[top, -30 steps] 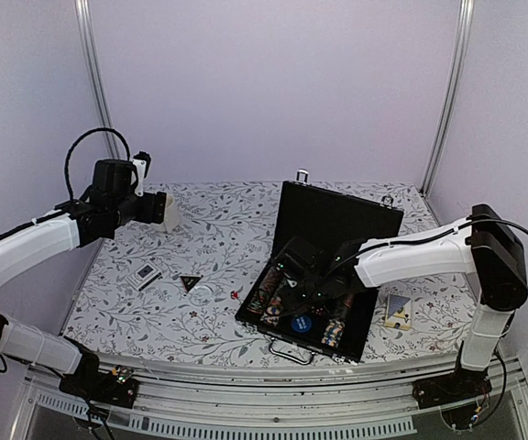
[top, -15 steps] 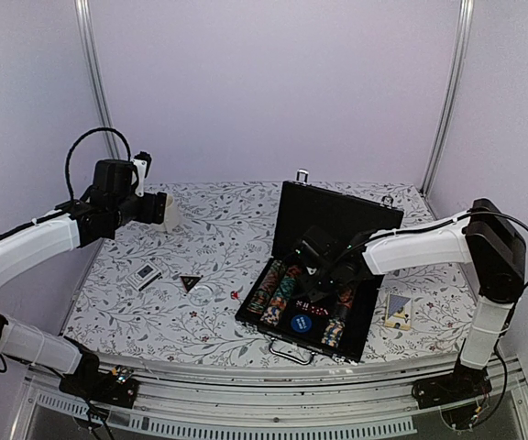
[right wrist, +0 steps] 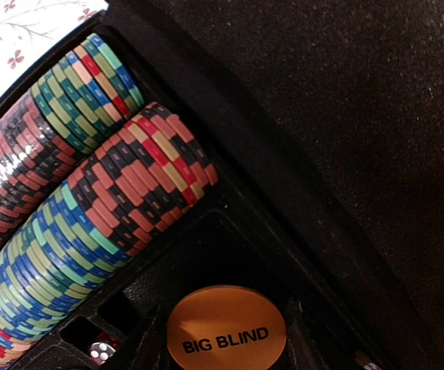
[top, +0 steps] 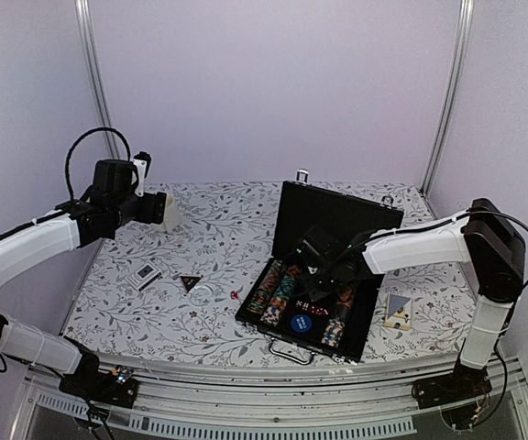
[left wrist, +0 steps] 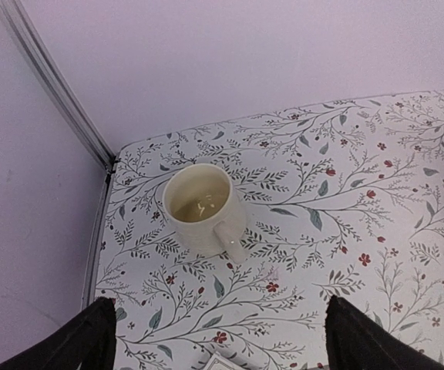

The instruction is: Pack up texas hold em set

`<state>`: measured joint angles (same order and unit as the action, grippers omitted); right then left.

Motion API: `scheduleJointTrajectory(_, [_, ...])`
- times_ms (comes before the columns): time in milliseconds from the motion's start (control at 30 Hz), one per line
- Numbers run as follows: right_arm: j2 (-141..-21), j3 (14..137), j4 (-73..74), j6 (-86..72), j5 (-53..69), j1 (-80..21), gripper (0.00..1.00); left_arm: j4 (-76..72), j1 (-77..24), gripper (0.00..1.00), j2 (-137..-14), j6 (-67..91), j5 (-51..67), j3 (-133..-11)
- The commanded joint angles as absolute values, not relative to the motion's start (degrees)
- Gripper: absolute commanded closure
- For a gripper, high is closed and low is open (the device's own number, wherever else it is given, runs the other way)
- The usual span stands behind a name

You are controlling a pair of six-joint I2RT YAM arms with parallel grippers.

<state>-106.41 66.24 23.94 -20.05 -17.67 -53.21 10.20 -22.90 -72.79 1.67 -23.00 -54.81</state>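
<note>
The black briefcase (top: pixel 337 215) lies open right of centre, lid up, metal handle (top: pixel 291 353) at the front. It holds multicoloured chip rows (top: pixel 278 289), a blue disc (top: pixel 301 323) and red dice (top: pixel 306 306). My right gripper (top: pixel 321 266) is low inside the case beside the chip rows (right wrist: pixel 91 216), shut on the orange "BIG BLIND" disc (right wrist: pixel 226 327); a red die (right wrist: pixel 99 352) shows beside it. A black triangle (top: pixel 189 282), a card deck (top: pixel 145 274) and a loose red die (top: pixel 235 294) lie left of the case. My left gripper (top: pixel 154 207) is open and empty (left wrist: pixel 222 343).
A cream mug (left wrist: pixel 203 206) stands at the far left near the wall post, just ahead of my left gripper; it also shows in the top view (top: pixel 170 213). Another card box (top: pixel 397 310) lies right of the case. Walls enclose the table on three sides.
My right gripper has moved from the front of the case back towards the lid, uncovering the dice. The left arm has not moved.
</note>
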Motion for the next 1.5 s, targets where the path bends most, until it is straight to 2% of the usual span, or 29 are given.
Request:
scheduleJointTrajectory(0, [-107.74, 65.13, 23.12, -21.05, -18.28, -52.45, 0.5, 10.02, -23.76, 0.06, -73.04, 1.07, -23.51, -55.33])
scheduleJointTrajectory(533, [-108.22, 65.29, 23.16, -21.8, -18.8, -52.11, 0.4, 10.09, -24.18, 0.06, -73.56, 0.99, -23.41, -55.42])
scheduleJointTrajectory(933, [-103.13, 68.85, 26.89, -22.42, -15.38, -52.17, 0.35, 8.31, -25.35, 0.06, -70.25, 0.42, -26.08, -53.74])
scheduleJointTrajectory(1167, [-106.46, 82.31, 33.1, -25.21, -15.67, -58.56, 0.35, 8.34, -25.57, 0.06, -70.25, 0.23, -26.8, -53.84])
scheduleJointTrajectory(1467, [-121.59, 100.23, 36.32, -28.84, -13.39, -64.05, 0.34, 8.33, -26.08, 0.06, -69.79, 0.0, -27.46, -53.7])
